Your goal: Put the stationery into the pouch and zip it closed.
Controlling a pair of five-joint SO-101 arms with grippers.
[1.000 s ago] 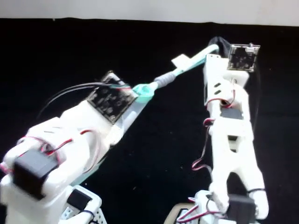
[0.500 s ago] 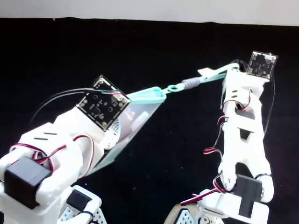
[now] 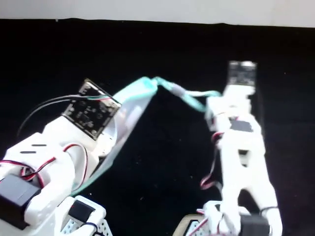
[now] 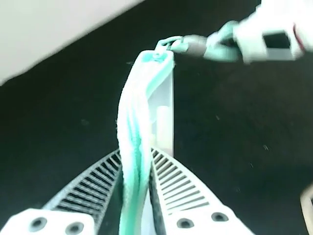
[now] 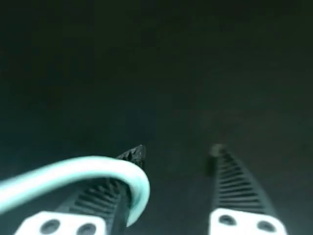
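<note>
Where my left wrist camera looks along its own fingers, the left hand is clamped narrow on the pouch, with its two ribbed fingers pressed against either side of the teal zip edge. From that grip the pouch runs away from me, a clear wall edged in teal. Through the clear side I make out a pale stick-shaped piece inside, though I cannot tell what it is. At the far corner of the teal edge sits the zip pull, and a grey sleeve runs from it toward the right arm. On the right wrist camera the right hand stands wide, its fingers well apart with only darkness between them. A teal cord curls over one of those fingers and is not pinched. From the high camera I see the pouch slanting from the left arm toward the middle of the scene. The cord runs from the pouch's far tip across to the right hand, and both arms stand over the black tabletop. Beyond the tabletop's far edge is a pale wall.
</note>
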